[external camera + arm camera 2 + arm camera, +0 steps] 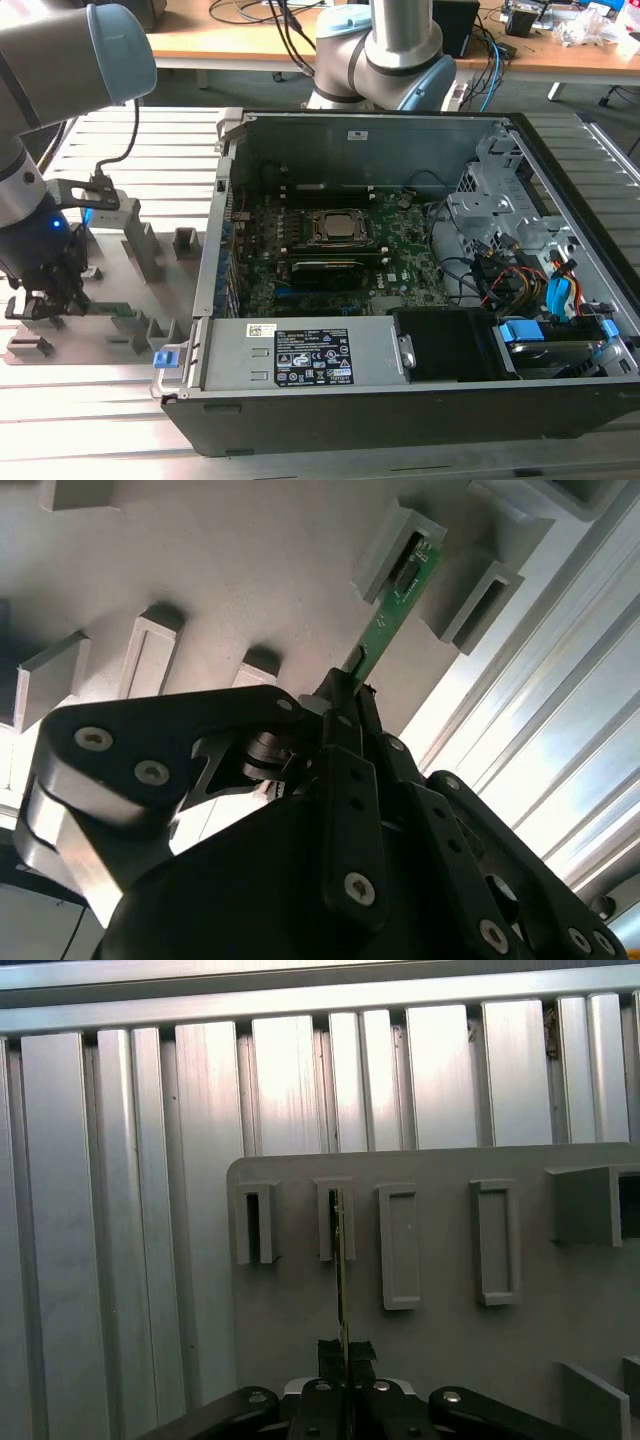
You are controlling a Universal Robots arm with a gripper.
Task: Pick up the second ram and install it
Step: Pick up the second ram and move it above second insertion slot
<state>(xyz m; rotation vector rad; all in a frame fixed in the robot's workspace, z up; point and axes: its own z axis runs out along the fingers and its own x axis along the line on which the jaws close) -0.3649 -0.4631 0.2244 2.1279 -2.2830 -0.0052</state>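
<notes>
The second ram (393, 615) is a narrow green board standing on edge in the grey holder tray (440, 1360). Its far end rests in one of the tray's slotted posts (392, 542). My gripper (346, 1353) is shut on the stick's middle, one finger pressed against each face. The first wrist view looks along the stick's thin edge (341, 1260), which runs from the fingers to a slot. In the exterior view, the gripper (55, 298) hangs low over the tray (165, 285) at that view's left, and the green stick (118, 312) reaches out from it.
The open computer case (215, 200) lies at the exterior view's right of the tray, showing the motherboard (405, 262), CPU socket (340, 228) and power supply (320, 352). Cables and drive bays (520, 270) fill its far side. Ribbed aluminium table (120, 1210) surrounds the tray.
</notes>
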